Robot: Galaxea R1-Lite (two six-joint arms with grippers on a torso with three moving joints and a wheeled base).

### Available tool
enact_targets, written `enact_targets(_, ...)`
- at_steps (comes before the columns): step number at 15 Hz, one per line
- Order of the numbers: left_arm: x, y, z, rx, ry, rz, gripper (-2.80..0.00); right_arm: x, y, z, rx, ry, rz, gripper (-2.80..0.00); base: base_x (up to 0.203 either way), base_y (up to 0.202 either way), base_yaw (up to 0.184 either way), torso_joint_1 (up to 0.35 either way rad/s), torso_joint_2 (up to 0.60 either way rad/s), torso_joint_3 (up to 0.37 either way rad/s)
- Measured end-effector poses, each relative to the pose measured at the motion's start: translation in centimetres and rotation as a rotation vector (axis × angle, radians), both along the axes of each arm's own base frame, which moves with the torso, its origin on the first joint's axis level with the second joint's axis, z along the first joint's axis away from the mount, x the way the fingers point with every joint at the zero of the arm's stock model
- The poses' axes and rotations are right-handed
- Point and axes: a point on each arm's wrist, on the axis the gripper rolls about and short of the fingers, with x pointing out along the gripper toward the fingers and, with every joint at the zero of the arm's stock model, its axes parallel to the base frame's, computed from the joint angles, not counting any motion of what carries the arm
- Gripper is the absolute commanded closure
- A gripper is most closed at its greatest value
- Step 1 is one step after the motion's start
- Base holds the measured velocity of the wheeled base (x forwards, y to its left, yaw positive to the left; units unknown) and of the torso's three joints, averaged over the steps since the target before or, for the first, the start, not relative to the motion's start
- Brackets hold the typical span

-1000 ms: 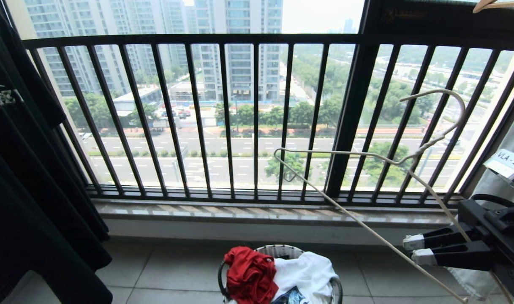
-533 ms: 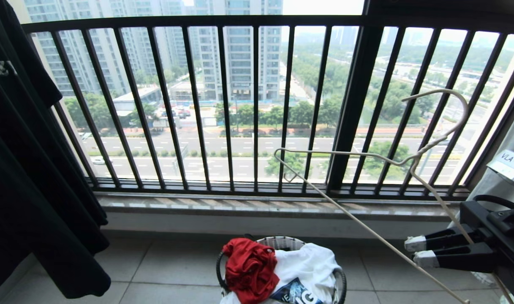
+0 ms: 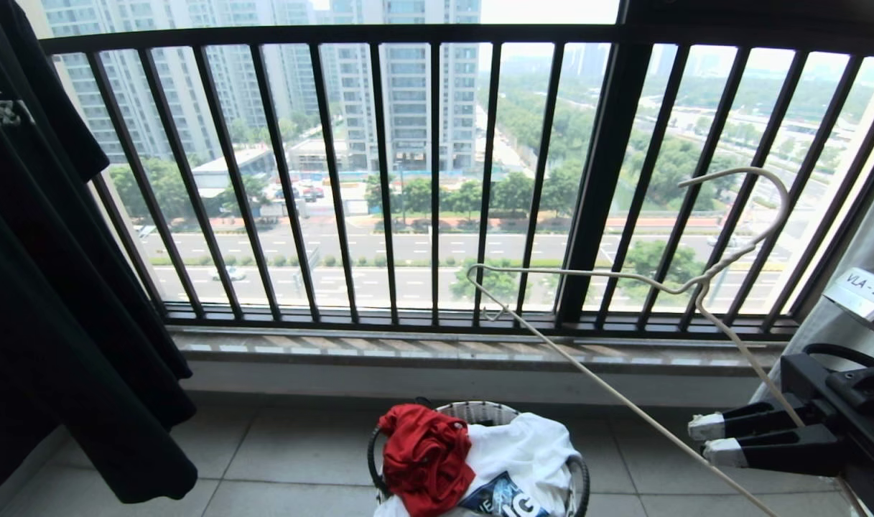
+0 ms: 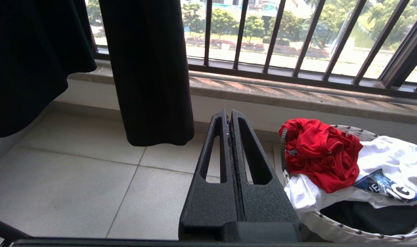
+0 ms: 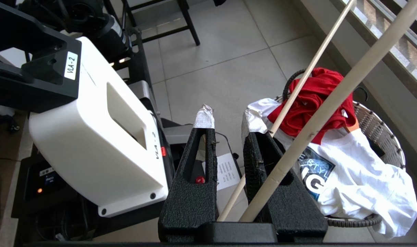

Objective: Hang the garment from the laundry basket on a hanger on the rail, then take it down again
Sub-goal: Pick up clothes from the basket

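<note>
The black barred window railing (image 3: 437,187) fills the head view; the rail itself is out of sight. At six o'clock on the floor sits the laundry basket (image 3: 579,482), with the garment (image 3: 426,459) bunched at its left beside a white cloth (image 3: 523,452), so that garment isn't hung yet. At four o'clock the right claw (image 3: 706,439) holds the hanger (image 3: 623,276), ready to dress. The left claw (image 4: 229,120) hangs closed and empty near the basket.

Daylight floods in through the window railing (image 3: 437,187), hazing the skyline white. The black T-shirt (image 3: 56,287) reads as near-featureless shadow. Railing bars bow outward at the head view's edges.
</note>
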Motion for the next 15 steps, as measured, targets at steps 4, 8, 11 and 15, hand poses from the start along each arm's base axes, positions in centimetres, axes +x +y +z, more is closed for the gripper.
enact_targets(4, 0.0, 0.0, 0.0, 0.0, 0.0, 0.0, 0.0, -0.01, -0.05, -0.05, 0.0, 0.0, -0.002, 0.0, 0.0, 0.0, 0.0, 0.0, 0.0, 0.0)
enact_targets(8, 0.0, 0.0, 0.0, 0.0, 0.0, 0.0, 0.0, -0.03, -0.08, -0.06, 0.0, -0.001, -0.004, 0.0, 0.0, 0.0, 0.0, 0.0, 0.0, 0.0)
enact_targets(11, 0.0, 0.0, 0.0, 0.0, 0.0, 0.0, 0.0, 0.25, -0.09, 0.17, 0.002, -0.036, -0.006, 0.0, 0.0, 0.0, 0.0, 0.0, 0.0, 0.0)
enact_targets(15, 0.0, 0.0, 0.0, 0.0, 0.0, 0.0, 0.0, 0.18, -0.26, 0.04, 0.003, -0.064, -0.016, 0.0, 0.0, 0.0, 0.0, 0.0, 0.0, 0.0)
